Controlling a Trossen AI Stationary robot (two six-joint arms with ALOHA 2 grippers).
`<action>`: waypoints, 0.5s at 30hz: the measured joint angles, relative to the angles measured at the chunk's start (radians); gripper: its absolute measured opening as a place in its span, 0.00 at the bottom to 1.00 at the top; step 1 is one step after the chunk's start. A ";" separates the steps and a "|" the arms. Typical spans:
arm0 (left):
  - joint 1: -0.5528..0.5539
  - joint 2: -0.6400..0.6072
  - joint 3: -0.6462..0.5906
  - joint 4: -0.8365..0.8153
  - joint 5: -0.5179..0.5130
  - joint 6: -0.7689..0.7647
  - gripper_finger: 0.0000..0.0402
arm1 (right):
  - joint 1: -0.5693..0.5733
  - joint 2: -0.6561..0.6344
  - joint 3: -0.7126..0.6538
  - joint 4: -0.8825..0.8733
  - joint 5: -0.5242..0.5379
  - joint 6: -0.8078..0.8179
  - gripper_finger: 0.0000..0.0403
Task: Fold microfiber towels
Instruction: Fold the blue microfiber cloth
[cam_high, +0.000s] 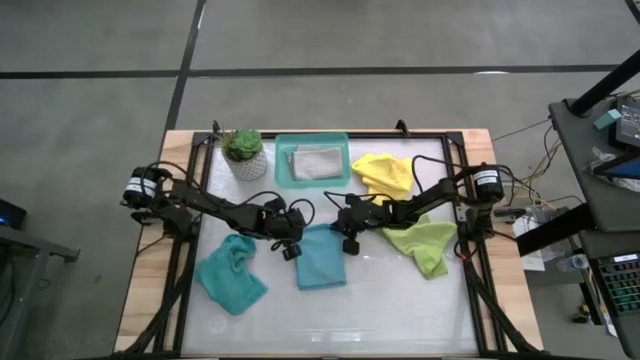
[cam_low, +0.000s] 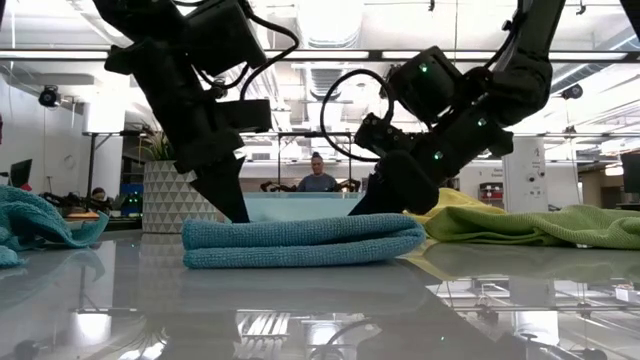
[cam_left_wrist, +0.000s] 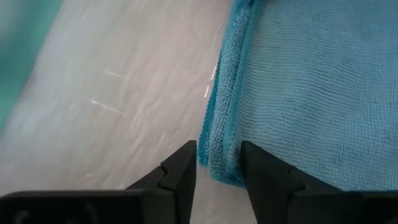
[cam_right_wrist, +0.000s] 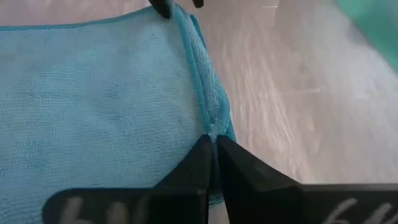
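Observation:
A folded teal-blue towel (cam_high: 322, 258) lies flat on the table's middle. My left gripper (cam_high: 291, 243) is at its far left corner, open, with the towel's thick far edge (cam_left_wrist: 217, 155) lying uncompressed between its fingers. I cannot tell whether they touch it. My right gripper (cam_high: 349, 240) is shut on the towel's far right corner. A second teal-blue towel (cam_high: 232, 277) lies crumpled at the near left. The yellow towel (cam_high: 385, 173) and the lime green towel (cam_high: 425, 245) lie on the right. The light grey towel (cam_high: 316, 162) lies folded in the teal tray (cam_high: 284, 160). My right gripper pinches the towel's far edge (cam_right_wrist: 211, 124) between its two fingertips, near the far right corner. The fingers come slanting down from the table's right. The towel lies flat on the table, its layers stacked, and the edge shows a small pucker at the fingertips.
A potted plant (cam_high: 244, 153) stands at the far left beside the tray. The crumpled teal towel is close to my left arm, and the lime green towel lies under my right arm. Bare table shows along the near edge (cam_high: 330, 320).

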 joint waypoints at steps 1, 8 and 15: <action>0.000 0.000 0.000 0.000 0.001 0.012 0.26 | 0.000 -0.001 0.000 -0.001 0.000 0.000 0.03; 0.002 0.000 0.000 0.000 0.000 0.044 0.09 | 0.000 -0.018 0.000 -0.004 0.010 0.007 0.02; 0.006 0.000 0.000 0.000 -0.021 0.017 0.03 | 0.000 -0.022 0.000 -0.003 0.010 0.024 0.10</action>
